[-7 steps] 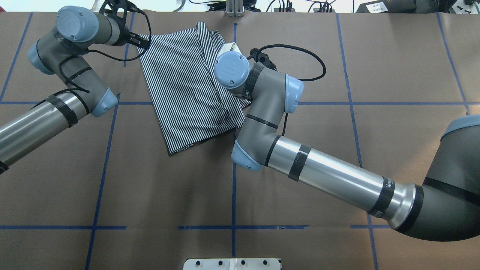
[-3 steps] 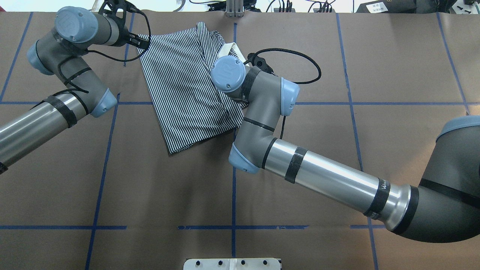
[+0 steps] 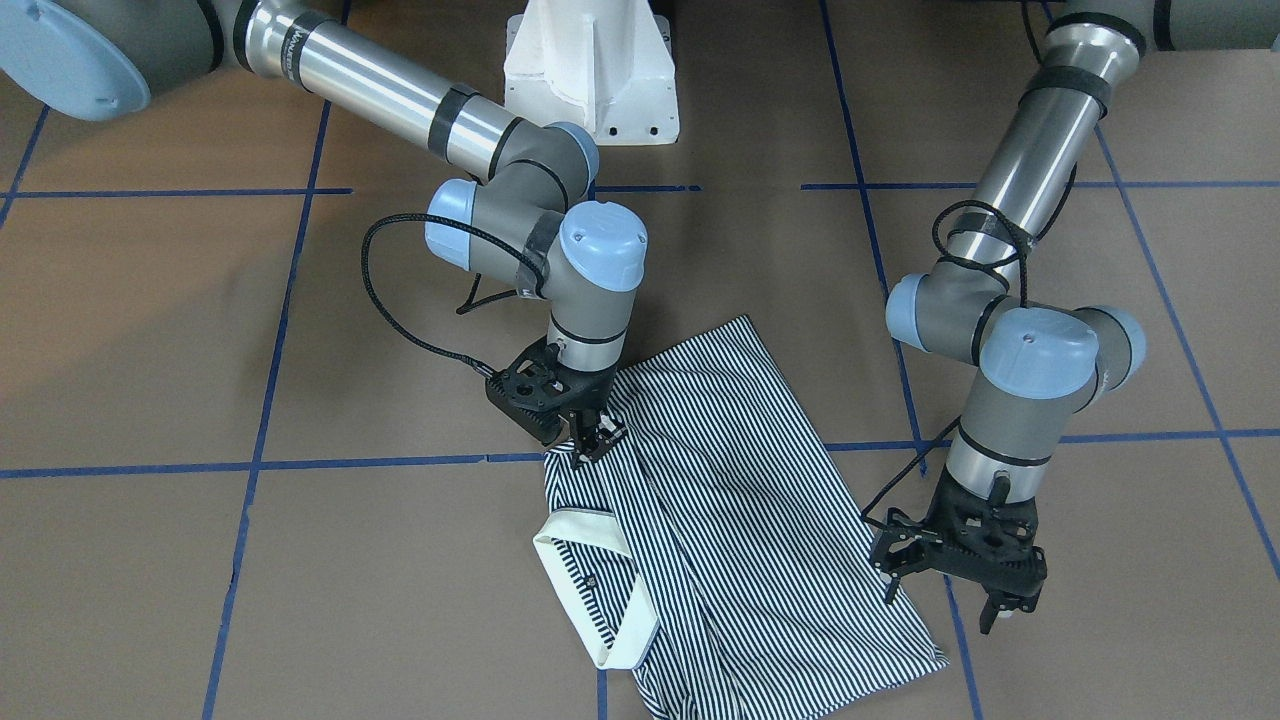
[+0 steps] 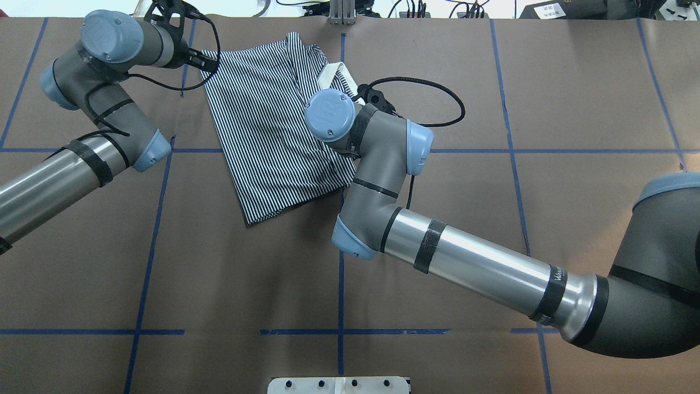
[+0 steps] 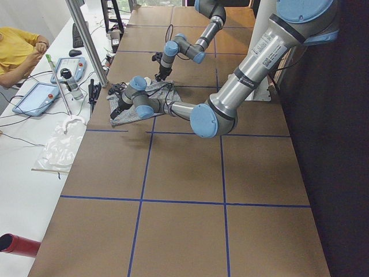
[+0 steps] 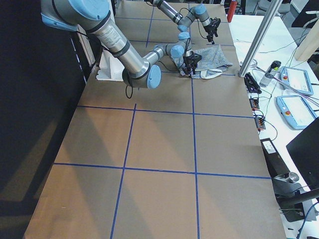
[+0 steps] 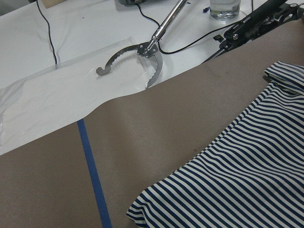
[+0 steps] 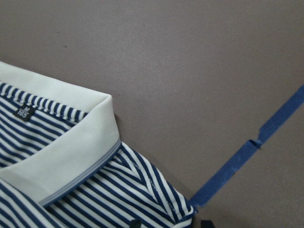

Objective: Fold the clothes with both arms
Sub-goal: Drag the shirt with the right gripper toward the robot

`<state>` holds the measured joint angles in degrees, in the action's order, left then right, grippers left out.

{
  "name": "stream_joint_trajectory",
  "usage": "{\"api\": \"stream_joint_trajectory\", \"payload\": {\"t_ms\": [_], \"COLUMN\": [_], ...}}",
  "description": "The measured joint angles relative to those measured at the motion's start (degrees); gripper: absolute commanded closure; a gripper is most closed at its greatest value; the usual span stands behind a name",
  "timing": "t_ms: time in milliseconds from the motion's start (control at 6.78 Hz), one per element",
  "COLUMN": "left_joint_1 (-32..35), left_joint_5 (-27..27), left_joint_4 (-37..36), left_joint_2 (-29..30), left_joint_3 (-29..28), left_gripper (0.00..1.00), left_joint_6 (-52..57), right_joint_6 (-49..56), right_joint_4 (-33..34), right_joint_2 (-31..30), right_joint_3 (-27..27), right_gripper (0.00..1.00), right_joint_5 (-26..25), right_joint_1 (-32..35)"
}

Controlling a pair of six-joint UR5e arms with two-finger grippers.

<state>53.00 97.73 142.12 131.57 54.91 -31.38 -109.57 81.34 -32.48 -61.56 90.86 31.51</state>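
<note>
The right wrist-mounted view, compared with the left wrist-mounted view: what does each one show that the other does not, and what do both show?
Only the right wrist view shows the white collar, with a small black label inside the neck. Only the left wrist view shows a white bench with a metal tool, a clear plastic sheet and a black cable on it. Both show the striped shirt, the brown table cover and blue tape.

Robotics lab, jointed arms (image 4: 476, 262) over brown table (image 4: 246, 284) gridded with blue tape (image 4: 149, 257), teach pendants (image 6: 297, 79) on white bench (image 5: 17, 179)
</note>
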Motion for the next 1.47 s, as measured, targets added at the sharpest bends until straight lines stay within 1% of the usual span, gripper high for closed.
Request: {"api": "stream_joint_trajectory", "payload": {"t_ms": [295, 442, 590, 737, 885, 1180, 1327, 1475], "left_joint_1": [0.0, 0.0, -0.1, -0.3, -0.4, -0.5, -0.5, -0.6], "left_joint_5": [0.0, 0.0, 0.0, 0.0, 0.0, 0.0, 0.0, 0.0], "left_joint_4": [0.0, 0.3, 0.7, 1.0, 1.1, 1.1, 1.1, 1.1], "left_joint_2": [-0.1, -0.2, -0.5, -0.9, -1.2, -1.3, -1.3, -1.3], "left_joint_3": [0.0, 0.1, 0.4, 1.0, 1.6, 1.9, 2.0, 2.1], "left_gripper": [0.00, 0.00, 0.00, 0.00, 0.00, 0.00, 0.00, 0.00], "left_joint_6": [0.0, 0.0, -0.2, -0.5, -0.7, -0.9, -0.9, -0.9], "right_joint_6": [2.6, 4.4, 5.5, 5.8, 5.4, 2.9, 1.4, -0.1], "right_joint_4": [0.8, 2.1, 4.0, 5.8, 7.6, 9.3, 9.7, 10.4], "right_joint_2": [0.0, -0.3, -1.7, -5.2, -10.1, -20.5, -24.6, -27.2], "right_joint_3": [-0.6, -1.7, -4.6, -10.2, -17.4, -30.7, -35.7, -39.4], "right_gripper": [1.00, 1.00, 1.00, 1.00, 1.00, 1.00, 1.00, 0.19], "right_joint_5": [0.6, 1.5, 2.2, 2.3, 1.5, -3.7, -6.2, -8.2], "right_joint_1": [0.3, 0.8, 1.1, 1.0, -0.2, -6.6, -9.7, -12.5]}}
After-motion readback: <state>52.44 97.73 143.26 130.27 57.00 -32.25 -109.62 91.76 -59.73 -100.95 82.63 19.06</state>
